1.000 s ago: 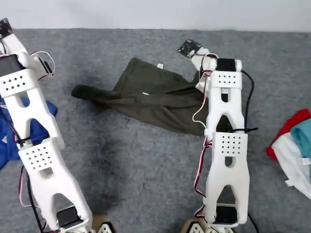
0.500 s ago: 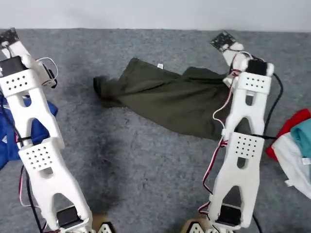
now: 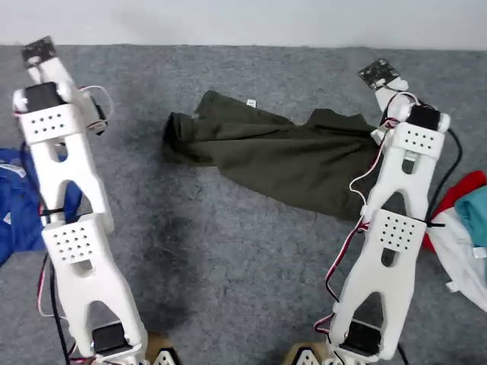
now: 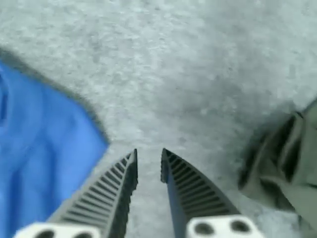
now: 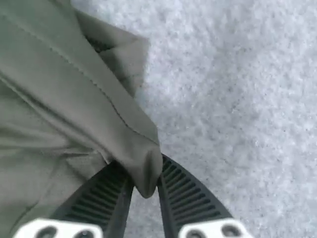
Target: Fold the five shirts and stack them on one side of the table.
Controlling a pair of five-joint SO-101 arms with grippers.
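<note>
Since a second ago my right arm has swung rightward and dragged the olive-green cotton shirt (image 3: 274, 156) with it, so the shirt's bunched left end now lies nearer the middle of the grey felt-covered desk (image 3: 228, 274). My left arm has shifted a little too.

The right tool (image 5: 145, 172) is clamped on a rolled fold at the shirt's edge, with cloth pinched between both jaws. The left tool (image 4: 148, 151) stands at a narrow gap with nothing in it. It hovers above bare desk between the crumpled bright-blue shirt (image 4: 34, 148) and the olive shirt's bunched end.

From the pinch the olive shirt trails leftward across the desk, wrinkled and partly doubled over itself. At the desk's right edge lies a heap of red, teal and white garments (image 3: 464, 220).

I judge the fabric light and limp, likely to drag and bunch on this rough cover, and a single pinch lets it twist. I'd take the opposite end with the left tool, at a hem or shoulder seam, so both ends lift together.
</note>
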